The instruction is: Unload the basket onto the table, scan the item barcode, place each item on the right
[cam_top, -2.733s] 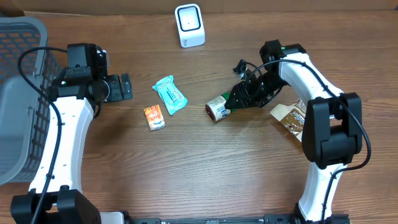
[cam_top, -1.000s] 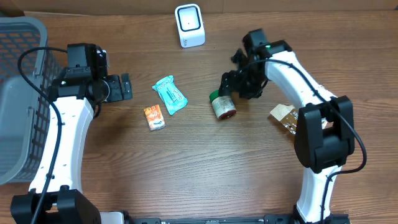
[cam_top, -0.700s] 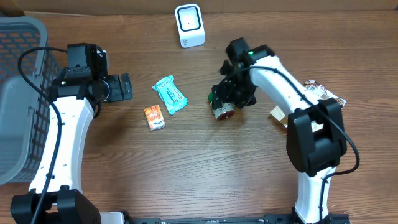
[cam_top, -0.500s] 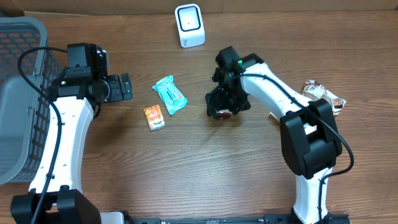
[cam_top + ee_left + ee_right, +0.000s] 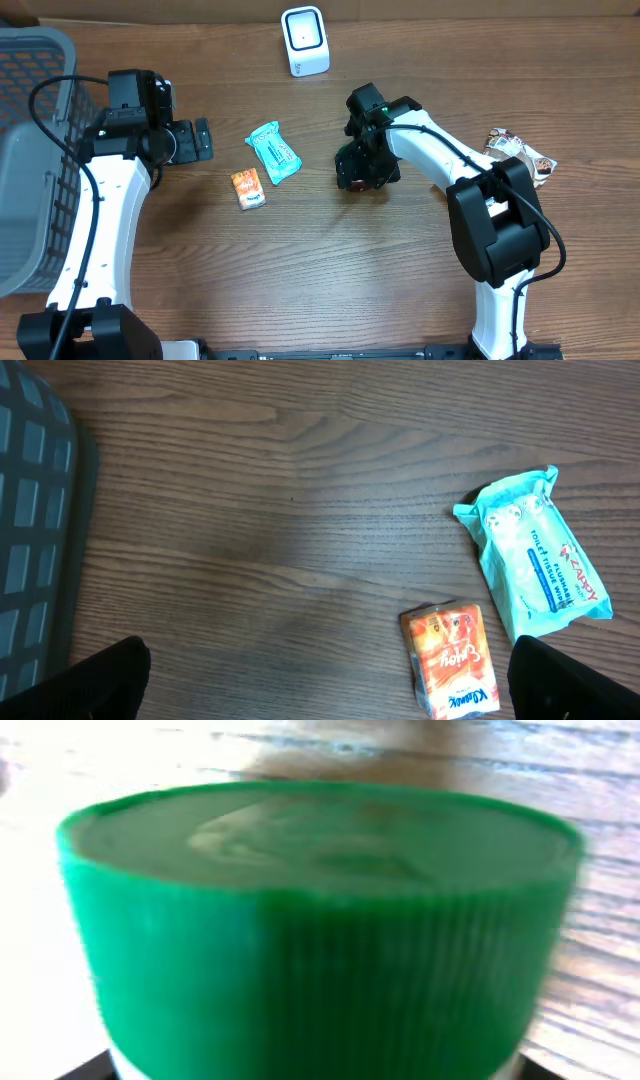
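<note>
From above, the right hand (image 5: 362, 168) sits directly over the jar (image 5: 351, 181) near the middle of the surface (image 5: 330, 280). It covers most of the jar; only a reddish-brown edge and a little green show past the fingers. Whether the jaws have closed on the jar or merely straddle it I cannot tell from this height. The white scanner (image 5: 305, 40) stands at the far edge, beyond the jar and a little toward the left arm's side, well apart from it. The left hand (image 5: 192, 140) hangs near the basket (image 5: 30, 60), far from the jar, so the right arm is plainly the nearer one. A teal tissue pack (image 5: 273, 152) and an orange packet (image 5: 248, 188) lie between the two hands.

The left wrist view shows dark fingertips (image 5: 95, 670) at the bottom corners. They are spread wide with bare wood and the orange packet between them, and the teal pack lies ahead.

The right wrist view is filled by the green lid (image 5: 320, 920), blurred by closeness, with its ribbed side facing the camera and its flat top just visible. The fingers hardly show, so the grip is unconfirmed here too. I judge that the jar sits right between the jaws, lid end toward the wrist and long axis running away from it. The next move likely depends on a firm pinch and then turning the label toward the scanner.
</note>
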